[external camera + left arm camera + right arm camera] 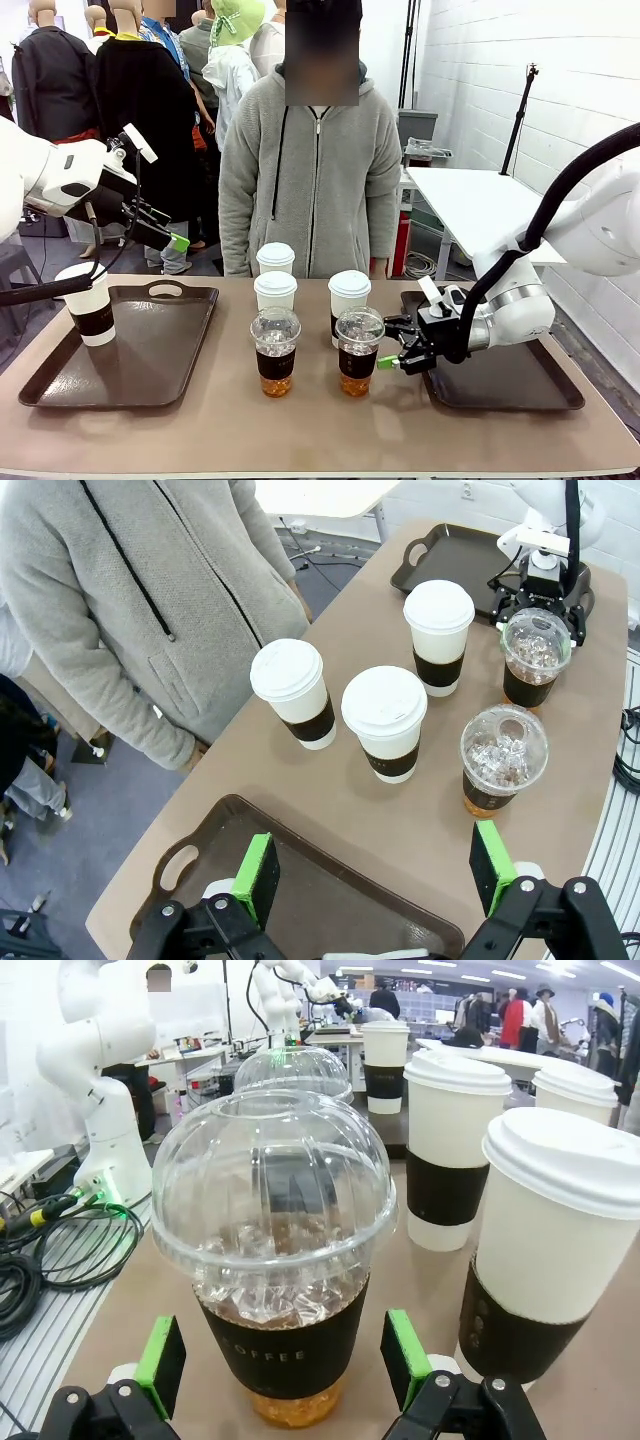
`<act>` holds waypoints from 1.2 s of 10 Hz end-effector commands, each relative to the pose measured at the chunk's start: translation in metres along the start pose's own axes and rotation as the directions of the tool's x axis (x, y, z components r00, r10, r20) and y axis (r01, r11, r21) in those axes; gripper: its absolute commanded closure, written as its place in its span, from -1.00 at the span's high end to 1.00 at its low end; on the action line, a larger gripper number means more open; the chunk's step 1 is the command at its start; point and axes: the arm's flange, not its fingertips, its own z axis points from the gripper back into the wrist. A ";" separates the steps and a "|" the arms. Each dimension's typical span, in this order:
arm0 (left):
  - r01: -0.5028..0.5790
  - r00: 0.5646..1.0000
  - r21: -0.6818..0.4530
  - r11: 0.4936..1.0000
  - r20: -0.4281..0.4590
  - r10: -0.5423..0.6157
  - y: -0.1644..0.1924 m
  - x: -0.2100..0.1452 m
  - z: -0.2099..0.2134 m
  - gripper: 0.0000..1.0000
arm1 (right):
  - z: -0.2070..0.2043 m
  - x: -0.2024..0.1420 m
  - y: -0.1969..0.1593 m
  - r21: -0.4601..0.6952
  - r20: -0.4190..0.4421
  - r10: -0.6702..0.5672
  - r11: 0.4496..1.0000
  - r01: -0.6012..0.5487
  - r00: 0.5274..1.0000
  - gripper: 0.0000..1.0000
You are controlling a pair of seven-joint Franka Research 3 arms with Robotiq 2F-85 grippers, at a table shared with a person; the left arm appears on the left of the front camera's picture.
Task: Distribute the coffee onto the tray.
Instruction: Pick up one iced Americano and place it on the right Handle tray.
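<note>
Facing the right-hand dome-lidded cup (359, 350) on the table (300, 430), the right claw (392, 342) stands spread just beside its sleeve, pinching nothing. Grasping step, I judge: next it must straddle, squeeze, lift toward the right tray (520, 390). Cup stands upright, long axis vertical, dome up. The left claw (375, 870) is spread too.

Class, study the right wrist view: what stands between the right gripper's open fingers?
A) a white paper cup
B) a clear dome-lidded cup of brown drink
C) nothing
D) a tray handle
B: the clear dome-lidded cup stands between the green pads of the right gripper, whose jaws are open and not yet closed on it.
</note>
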 end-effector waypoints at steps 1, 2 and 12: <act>0.003 1.000 -0.010 1.000 0.008 -0.003 0.003 -0.003 -0.001 1.00 | -0.008 -0.001 -0.008 0.056 -0.006 -0.006 0.998 0.007 1.000 1.00; 0.003 1.000 -0.010 1.000 0.008 -0.003 0.003 -0.003 -0.001 1.00 | -0.011 -0.001 -0.009 0.062 -0.008 -0.008 0.998 0.008 1.000 1.00; 0.003 1.000 -0.010 1.000 0.008 -0.003 0.003 -0.003 -0.001 1.00 | -0.038 -0.002 -0.019 0.141 0.013 -0.045 0.989 0.043 0.999 0.35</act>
